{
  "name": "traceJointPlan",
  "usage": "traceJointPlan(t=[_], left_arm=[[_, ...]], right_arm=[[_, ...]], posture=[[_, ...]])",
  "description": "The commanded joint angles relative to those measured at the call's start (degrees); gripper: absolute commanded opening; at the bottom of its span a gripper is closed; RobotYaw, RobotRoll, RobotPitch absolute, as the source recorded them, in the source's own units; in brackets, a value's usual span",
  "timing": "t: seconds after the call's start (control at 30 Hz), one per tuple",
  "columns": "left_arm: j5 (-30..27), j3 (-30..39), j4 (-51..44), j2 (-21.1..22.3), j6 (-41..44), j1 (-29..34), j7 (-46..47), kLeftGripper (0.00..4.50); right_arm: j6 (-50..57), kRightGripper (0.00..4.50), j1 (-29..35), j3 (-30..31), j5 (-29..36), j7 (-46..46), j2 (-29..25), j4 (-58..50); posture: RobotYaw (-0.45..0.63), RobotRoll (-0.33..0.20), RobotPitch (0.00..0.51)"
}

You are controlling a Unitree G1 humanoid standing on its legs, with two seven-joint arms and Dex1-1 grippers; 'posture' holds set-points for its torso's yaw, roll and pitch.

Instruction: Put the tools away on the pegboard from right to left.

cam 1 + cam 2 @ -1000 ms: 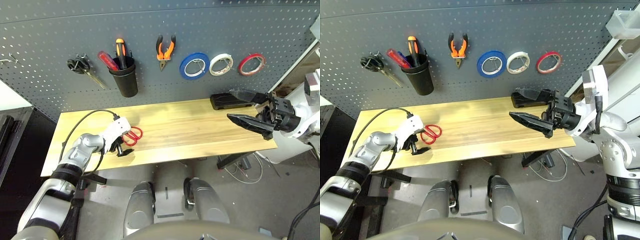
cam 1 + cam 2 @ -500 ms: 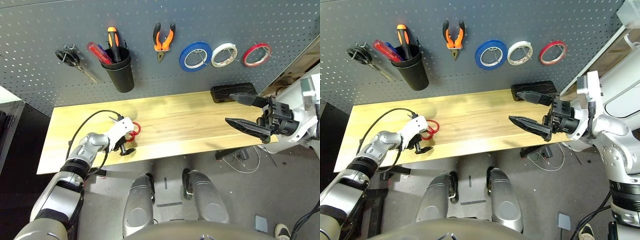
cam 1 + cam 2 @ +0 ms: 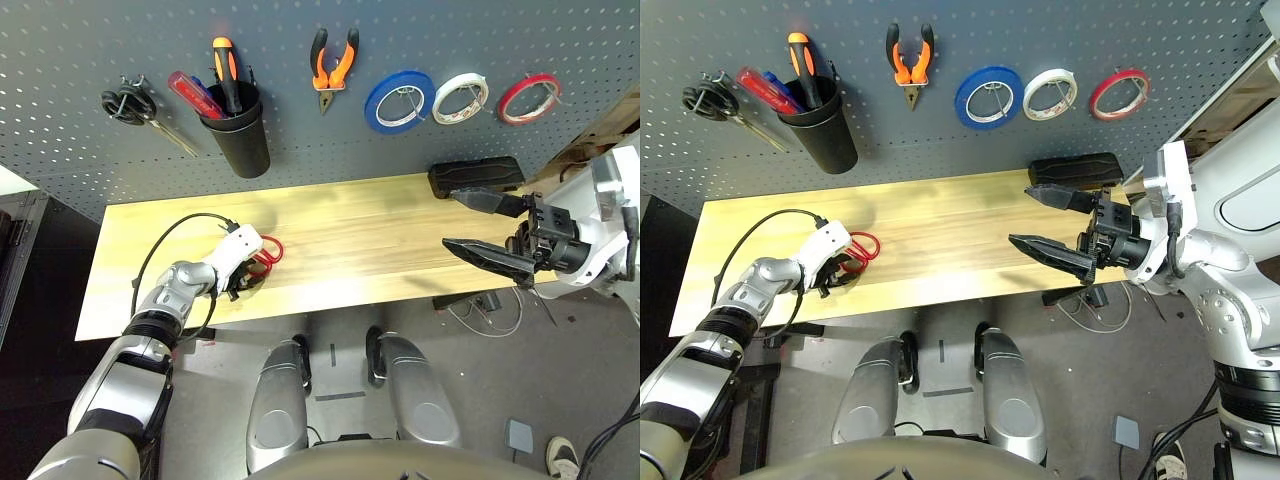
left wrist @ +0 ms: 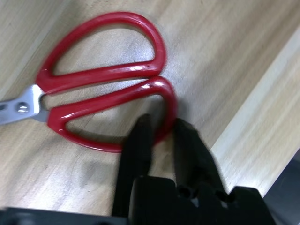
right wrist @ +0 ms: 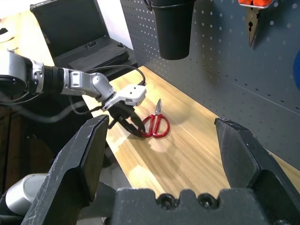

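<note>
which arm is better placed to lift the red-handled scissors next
The left: its gripper is at one handle of the scissors on the table, while the right gripper hovers open near the table's right end.

Pegboard (image 3: 310, 150) rises behind worktop (image 3: 350, 240). Pegboard, left to right: black-handled scissors (image 3: 130, 103) on a hook; black cup (image 3: 240, 145) with red-handled screwdriver (image 3: 196, 95), orange-and-black-handled tool (image 3: 227, 75) and a bit of blue; orange-handled pliers (image 3: 330, 78), handles up; blue tape roll (image 3: 374, 103); white tape roll (image 3: 439, 98); thin red tape ring (image 3: 505, 98). Worktop: red-handled scissors (image 3: 274, 248) in left half, partly hidden, left gripper (image 3: 243, 284) at the handles. Black case (image 3: 475, 176) at back edge, near right corner. Right gripper (image 3: 450, 219) open, above right part of worktop, fingers pointing left, just in front of case. Black cable (image 3: 152, 252) loops over left end.
</note>
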Motion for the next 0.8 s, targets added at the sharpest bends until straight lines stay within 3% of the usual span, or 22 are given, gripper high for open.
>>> traceJointPlan(t=[0.03, 0.17, 0.37, 0.53, 0.63, 0.8], left_arm=[[0.0, 0.8, 0.4, -1.3, 7.9, 2.3, 2.4, 0.05], [-5.0, 7.5, -3.1, -3.9, 18.3, 2.8, 6.2, 0.05], [-16.8, 23.3, -13.8, -12.1, 39.0, 4.3, 16.7, 0.05], [-22.4, 33.9, -22.3, -19.0, 49.2, 5.1, 29.0, 0.05], [-23.7, 36.3, -26.0, -21.0, 52.0, 5.8, 32.7, 0.05], [-26.2, 36.6, -37.8, -21.8, 59.0, 7.7, 34.9, 1.69]], right_arm=[[0.2, 4.50, -0.1, 0.5, 0.4, 0.1, 0.1, -0.8], [-0.1, 4.50, -0.7, 1.0, 0.1, 0.0, 0.6, -0.4], [-0.3, 4.50, -1.1, 2.0, -0.2, -0.5, 1.7, -0.3], [-0.2, 4.50, -1.5, 2.6, -0.3, -0.5, 2.4, -0.2], [-0.3, 4.50, -1.6, 2.8, -0.4, -0.3, 2.6, -0.2], [-0.3, 4.50, -1.8, 3.1, -0.4, -0.1, 2.5, 0.2]], posture=[[-0.21, 0.000, 0.295], [-0.21, 0.000, 0.294], [-0.19, 0.000, 0.289], [-0.18, 0.000, 0.283], [-0.18, 0.000, 0.281], [-0.18, 0.000, 0.279]])
